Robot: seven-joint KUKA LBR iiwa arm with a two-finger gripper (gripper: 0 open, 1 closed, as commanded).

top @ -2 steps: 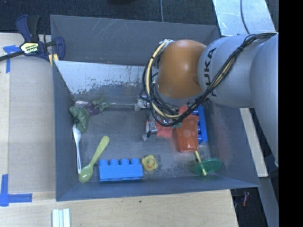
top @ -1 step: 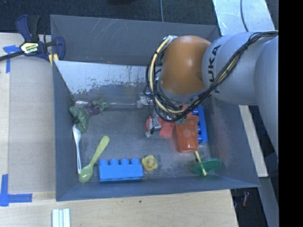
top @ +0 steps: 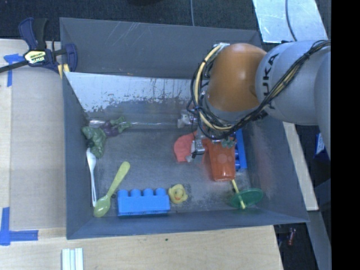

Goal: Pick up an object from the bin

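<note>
One grey bin [top: 76, 179] fills the scene, and the arm [top: 298, 89] leans in from 2 o'clock to get low over the floor. A blue brick [top: 143, 201] lies at 6 o'clock. An orange cup [top: 221, 162] sits at 3. The fingers [top: 196, 146] are near the middle; wide or narrow, I cannot tell. A pink lump [top: 182, 148] just beside them at 9 looks the likeliest pick.

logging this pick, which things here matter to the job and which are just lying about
In play: hand, pink piece beside it, orange cup.
Lying about: blue brick, lime spoon, white utensil, leafy greens, yellow toy, green disc.
</note>
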